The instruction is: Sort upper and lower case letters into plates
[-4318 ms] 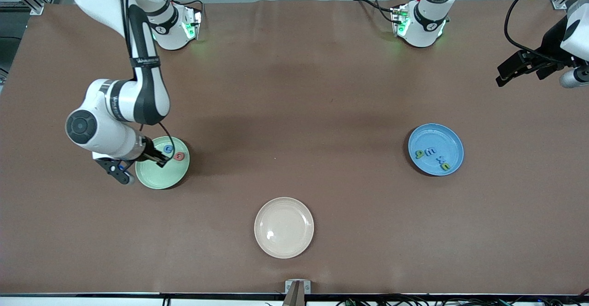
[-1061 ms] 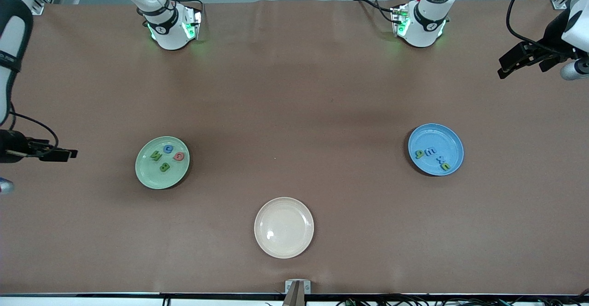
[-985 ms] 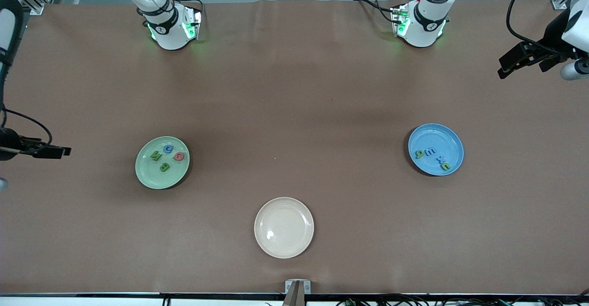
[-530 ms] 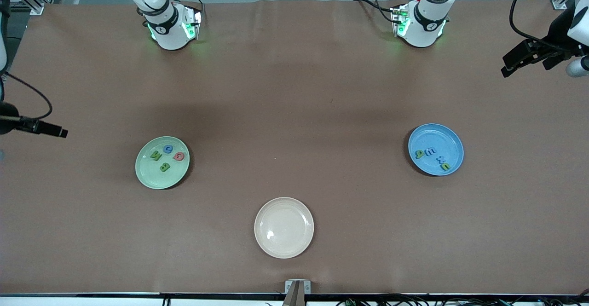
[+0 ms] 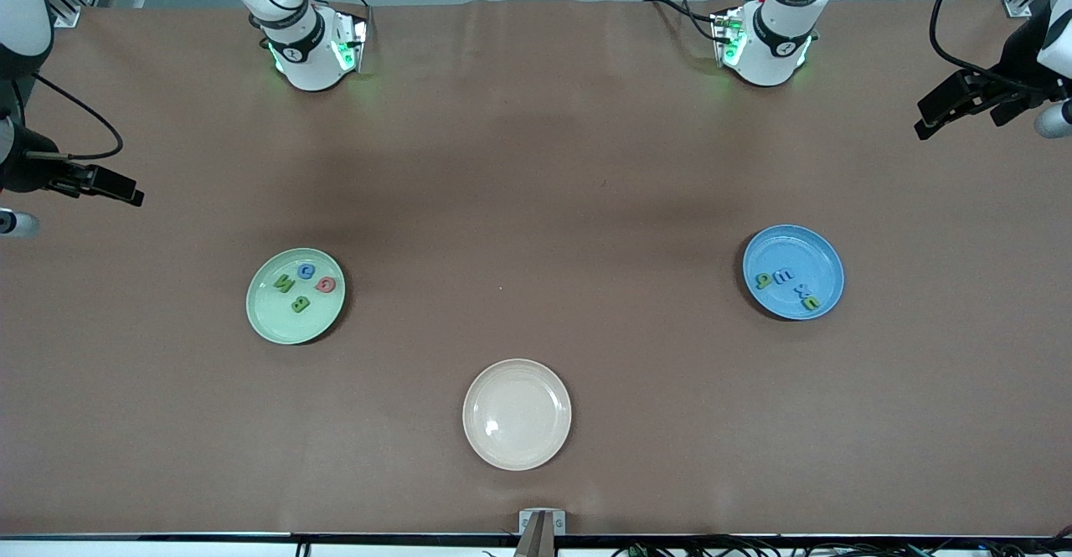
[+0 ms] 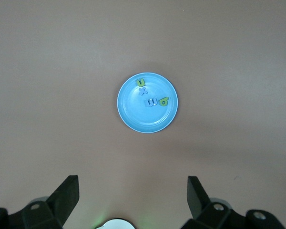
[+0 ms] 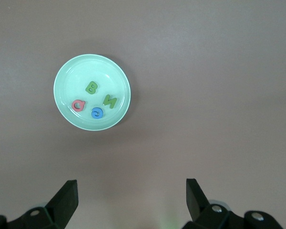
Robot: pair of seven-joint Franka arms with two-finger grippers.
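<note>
On the bench (image 5: 536,163) the sorting looks finished: the mint plate (image 5: 270,322), toward the right arm's end, holds four capitals (image 5: 301,287), and the blue plate (image 5: 825,247), toward the left arm's end, holds four small letters (image 5: 785,284). The beige plate (image 5: 517,414), nearest the front camera, holds nothing. A few seconds ago the right hand (image 5: 113,186) was down at the mint plate; now it is high over the bench's edge, fingers spread and empty. The left hand (image 5: 942,113) waits open over its own corner.
</note>
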